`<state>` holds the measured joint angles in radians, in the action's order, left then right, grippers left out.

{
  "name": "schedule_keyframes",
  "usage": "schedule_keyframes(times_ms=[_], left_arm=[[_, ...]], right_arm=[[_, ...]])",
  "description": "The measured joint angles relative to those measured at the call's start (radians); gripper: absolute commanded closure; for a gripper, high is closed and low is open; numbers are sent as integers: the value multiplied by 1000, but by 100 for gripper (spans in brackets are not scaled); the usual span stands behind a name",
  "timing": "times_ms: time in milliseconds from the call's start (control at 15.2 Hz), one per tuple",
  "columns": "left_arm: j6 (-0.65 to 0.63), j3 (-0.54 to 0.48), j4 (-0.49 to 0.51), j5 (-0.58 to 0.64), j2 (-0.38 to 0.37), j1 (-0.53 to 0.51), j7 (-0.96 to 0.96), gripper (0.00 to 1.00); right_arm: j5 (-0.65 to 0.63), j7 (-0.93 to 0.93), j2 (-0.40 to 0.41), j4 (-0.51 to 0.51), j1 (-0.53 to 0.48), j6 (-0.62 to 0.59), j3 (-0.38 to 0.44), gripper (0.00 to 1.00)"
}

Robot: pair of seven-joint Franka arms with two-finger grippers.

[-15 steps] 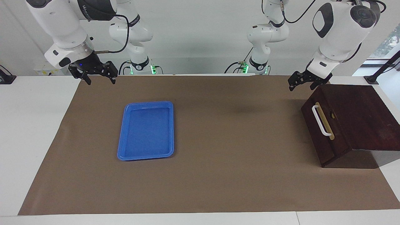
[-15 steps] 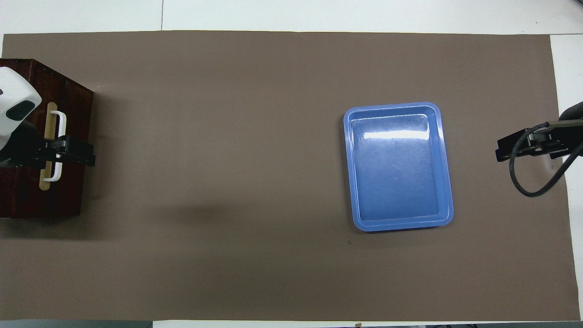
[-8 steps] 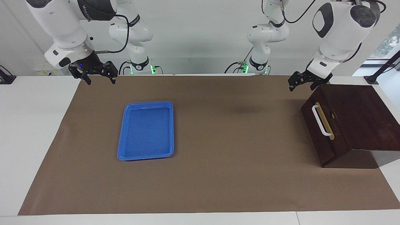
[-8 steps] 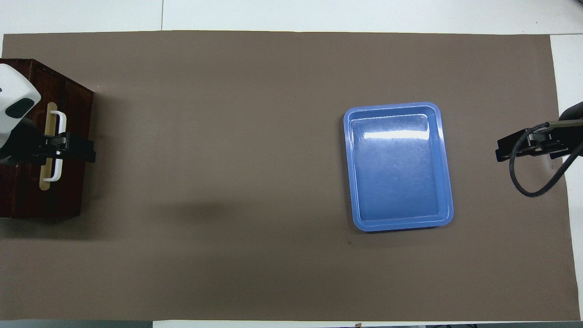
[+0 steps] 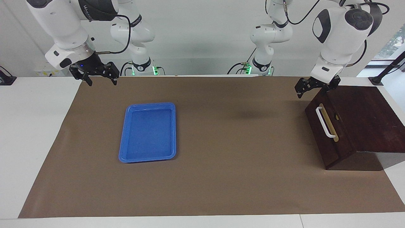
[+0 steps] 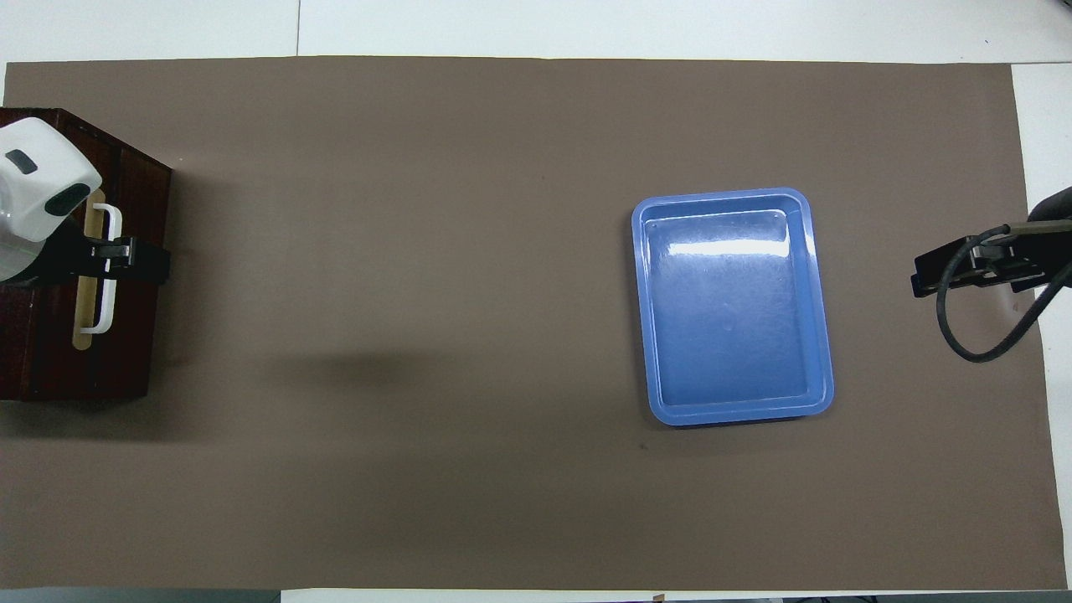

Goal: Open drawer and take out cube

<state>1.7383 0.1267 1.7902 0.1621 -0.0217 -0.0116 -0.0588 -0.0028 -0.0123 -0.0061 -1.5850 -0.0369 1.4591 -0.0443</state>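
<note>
The dark brown drawer (image 5: 332, 144) (image 6: 126, 352) stands shut in its box at the left arm's end of the table. Its white bar handle (image 5: 325, 122) (image 6: 110, 314) faces the middle of the table. The cube is hidden. My left gripper (image 5: 313, 90) (image 6: 138, 261) hangs open in the air over the box corner nearest the robots, above the handle and apart from it, with nothing between its fingers. My right gripper (image 5: 102, 81) (image 6: 963, 272) waits open and empty above the mat's edge at the right arm's end.
An empty blue tray (image 5: 147, 133) (image 6: 733, 310) lies on the brown mat (image 5: 227, 164) toward the right arm's end. White tabletop borders the mat on all sides.
The left arm has turned its wrist and carried its gripper closer in over the drawer box's corner. The right arm, the tray and the drawer have not moved.
</note>
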Motion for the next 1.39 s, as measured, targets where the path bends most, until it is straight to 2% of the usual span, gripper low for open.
schedule_keyframes(times_ms=[396,594,1122,1386], left_arm=[[117,3,33,217,129,28,-38,0],[173,-3,42,302,168,28,-46,0],[292,-11,99,319,177,-12,-46,0],[342,-12,116,319,212,-34,-46,0]], right_arm=[[0,0,0,0,0,0,0,0],[0,0,0,0,0,0,0,0],[0,0,0,0,0,0,0,0],[0,0,0,0,0,0,0,0]])
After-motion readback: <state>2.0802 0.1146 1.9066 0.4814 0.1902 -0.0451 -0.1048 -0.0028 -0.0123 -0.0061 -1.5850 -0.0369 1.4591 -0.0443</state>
